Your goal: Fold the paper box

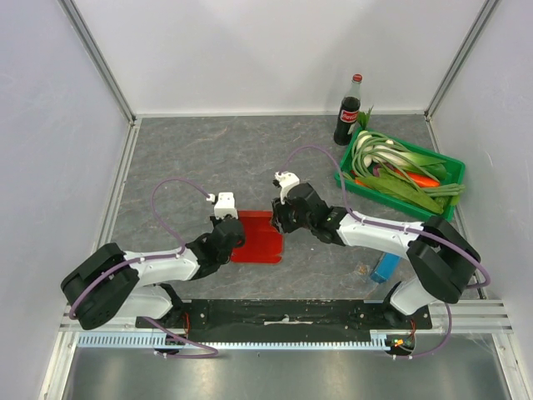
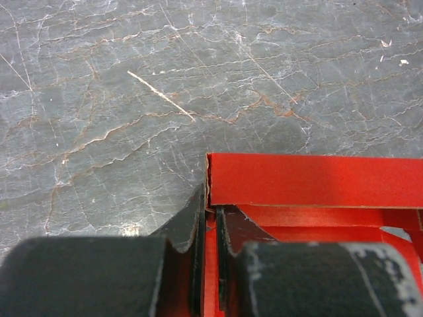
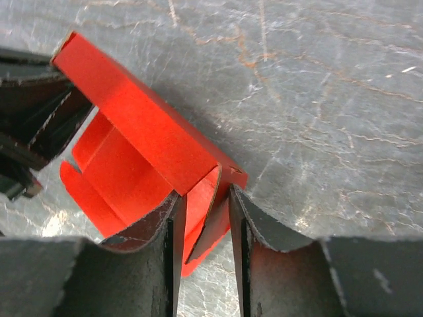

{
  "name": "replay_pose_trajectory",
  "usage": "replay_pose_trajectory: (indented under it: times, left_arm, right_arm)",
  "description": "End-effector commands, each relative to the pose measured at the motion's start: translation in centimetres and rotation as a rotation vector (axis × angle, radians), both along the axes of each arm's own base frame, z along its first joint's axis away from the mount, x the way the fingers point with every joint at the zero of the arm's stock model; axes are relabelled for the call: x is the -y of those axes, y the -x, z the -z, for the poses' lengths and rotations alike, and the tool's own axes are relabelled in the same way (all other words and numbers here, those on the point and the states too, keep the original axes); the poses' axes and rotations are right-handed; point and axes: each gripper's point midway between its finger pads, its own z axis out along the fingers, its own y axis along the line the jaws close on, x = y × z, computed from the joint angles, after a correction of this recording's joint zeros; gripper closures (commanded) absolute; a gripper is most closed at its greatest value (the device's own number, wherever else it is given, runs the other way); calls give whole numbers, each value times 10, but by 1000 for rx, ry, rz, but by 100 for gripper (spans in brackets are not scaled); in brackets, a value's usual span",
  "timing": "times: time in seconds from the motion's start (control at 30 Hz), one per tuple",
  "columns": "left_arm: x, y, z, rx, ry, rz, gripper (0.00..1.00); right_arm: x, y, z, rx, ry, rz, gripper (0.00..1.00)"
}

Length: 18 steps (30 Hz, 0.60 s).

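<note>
Red paper box (image 1: 260, 240), clamped at nine o'clock by the left end effector (image 2: 210, 218) and loosely bracketed at three o'clock by the right end effector (image 3: 205, 199), could be torn by opposing pulls.

Right gripper (image 3: 206, 198) open around the near end of the paper box (image 3: 145, 125).
Both fingers bracket a folded red end flap. The raised wall runs ahead and to the left, where the left gripper (image 3: 43, 122) meets its far corner above the grey table (image 3: 330, 119).
</note>
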Motion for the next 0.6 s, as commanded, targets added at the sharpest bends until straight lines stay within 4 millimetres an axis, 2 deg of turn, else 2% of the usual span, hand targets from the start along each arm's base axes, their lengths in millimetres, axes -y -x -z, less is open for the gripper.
replay_pose_trajectory:
  times: [0.0, 0.2, 0.3, 0.33, 0.57]
  left_arm:
    - [11, -9, -17, 62, 75, -7, 98]
    - [12, -10, -15, 58, 54, -3, 98]
    - [11, -9, -12, 51, 57, -4, 98]
    - [12, -9, -11, 50, 56, -2, 98]
    - [13, -8, -10, 44, 49, 13, 98]
  right_arm:
    - [-24, 16, -5, 58, -67, -220, 59]
    - [-31, 28, -12, -15, -171, -311, 57]
    - [-33, 31, -14, 4, -194, -341, 52]
    - [-33, 34, -13, 8, -195, -371, 49]
    - [-37, 43, -22, 5, -330, -558, 44]
